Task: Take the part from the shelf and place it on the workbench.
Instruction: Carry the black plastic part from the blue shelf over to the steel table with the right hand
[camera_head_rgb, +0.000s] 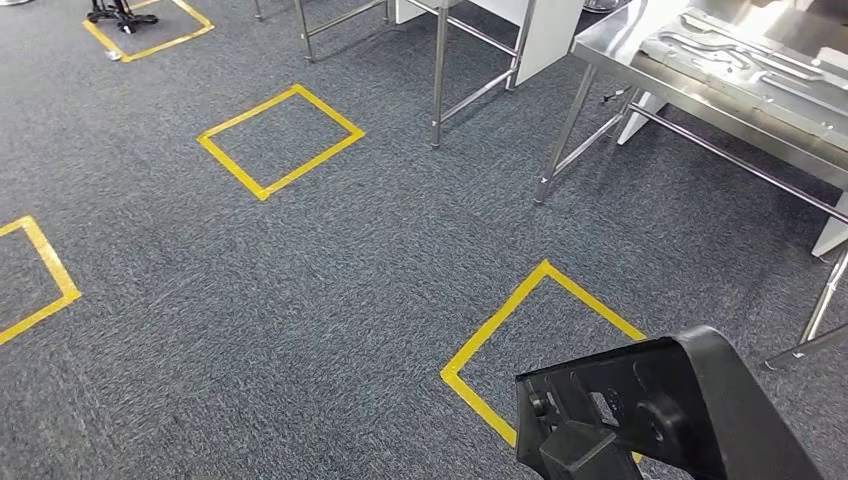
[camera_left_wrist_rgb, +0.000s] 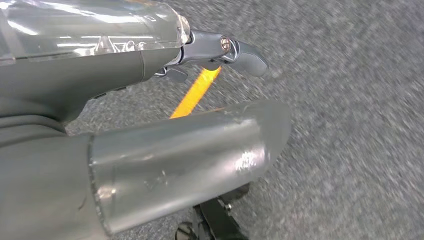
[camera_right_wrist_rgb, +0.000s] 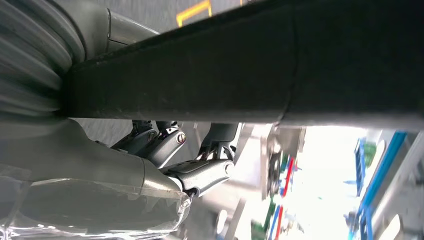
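A black part (camera_head_rgb: 660, 415) with holes and a rounded end fills the lower right corner, above grey carpet (camera_head_rgb: 350, 260) marked with yellow tape squares (camera_head_rgb: 280, 140); one square (camera_head_rgb: 530, 345) lies just beside and partly behind it. At the upper right stands a steel surface (camera_head_rgb: 620, 50) on thin metal legs, carrying a grey moulded tray (camera_head_rgb: 745, 70). More metal legs (camera_head_rgb: 438, 75) and a white panel (camera_head_rgb: 545, 35) stand along the top edge, and a small black stand (camera_head_rgb: 120, 14) sits in the far left square.
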